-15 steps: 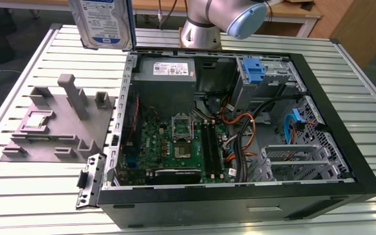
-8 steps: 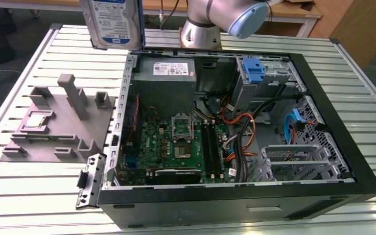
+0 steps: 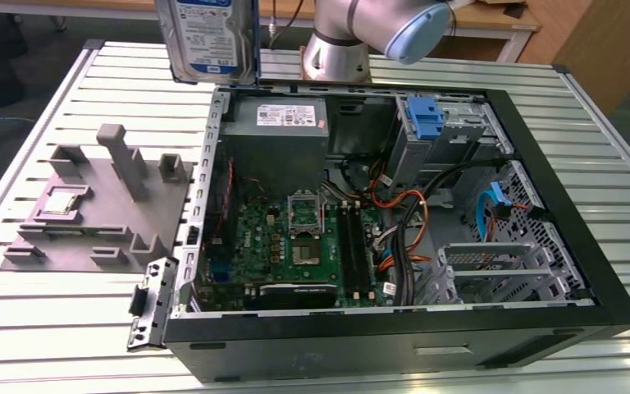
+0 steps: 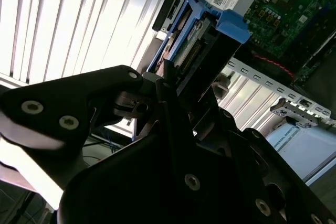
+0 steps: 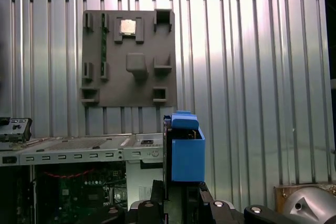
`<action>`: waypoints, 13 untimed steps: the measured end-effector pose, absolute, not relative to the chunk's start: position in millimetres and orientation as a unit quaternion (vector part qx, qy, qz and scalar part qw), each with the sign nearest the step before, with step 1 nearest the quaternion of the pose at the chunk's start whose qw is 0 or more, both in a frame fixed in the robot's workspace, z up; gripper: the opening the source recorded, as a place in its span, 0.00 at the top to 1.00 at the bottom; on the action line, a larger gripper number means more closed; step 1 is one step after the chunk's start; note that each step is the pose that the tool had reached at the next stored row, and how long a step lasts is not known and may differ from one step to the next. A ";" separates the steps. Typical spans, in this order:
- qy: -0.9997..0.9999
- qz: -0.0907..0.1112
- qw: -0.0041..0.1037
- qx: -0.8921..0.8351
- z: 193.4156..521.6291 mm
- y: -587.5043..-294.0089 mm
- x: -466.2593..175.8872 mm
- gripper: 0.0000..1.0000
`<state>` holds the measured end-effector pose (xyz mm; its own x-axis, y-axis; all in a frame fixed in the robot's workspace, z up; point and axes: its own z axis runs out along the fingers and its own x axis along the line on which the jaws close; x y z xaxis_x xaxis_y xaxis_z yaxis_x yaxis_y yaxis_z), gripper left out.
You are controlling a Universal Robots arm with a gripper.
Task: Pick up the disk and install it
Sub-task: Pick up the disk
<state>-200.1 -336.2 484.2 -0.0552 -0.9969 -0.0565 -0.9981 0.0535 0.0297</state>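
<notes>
The disk (image 3: 207,37), silver-grey with a blue-and-white label, hangs upright in the air above the table's far side, just beyond the far left corner of the open computer case (image 3: 403,345). In both wrist views my gripper (image 4: 176,85) (image 5: 176,200) is shut on it, its black fingers (image 4: 126,85) clamping the flat sides. The disk's edge and connector (image 4: 191,45) sit in a blue plastic bracket (image 5: 185,153) that sticks out past the fingers.
Inside the case a drive bay holds another blue bracket (image 3: 425,115); there is also a grey power supply (image 3: 282,115), a green motherboard (image 3: 299,242) and loose cables. A grey fixture plate (image 3: 85,213) lies on the slatted table at the exterior view's left. The arm's base (image 3: 337,49) stands behind the case.
</notes>
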 end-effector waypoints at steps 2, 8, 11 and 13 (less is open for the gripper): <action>0.726 0.030 0.010 -0.687 484.2 -336.2 -194.5 0.65; 0.726 0.031 0.010 -0.687 484.2 -336.2 -177.0 0.65; 0.726 0.031 0.010 -0.687 484.2 -336.2 -168.3 0.65; 0.726 0.031 0.010 -0.687 484.2 -336.2 -162.5 0.65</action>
<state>-162.5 -336.2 484.2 -0.0553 -0.9969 -0.0563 -0.9981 0.0536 0.0318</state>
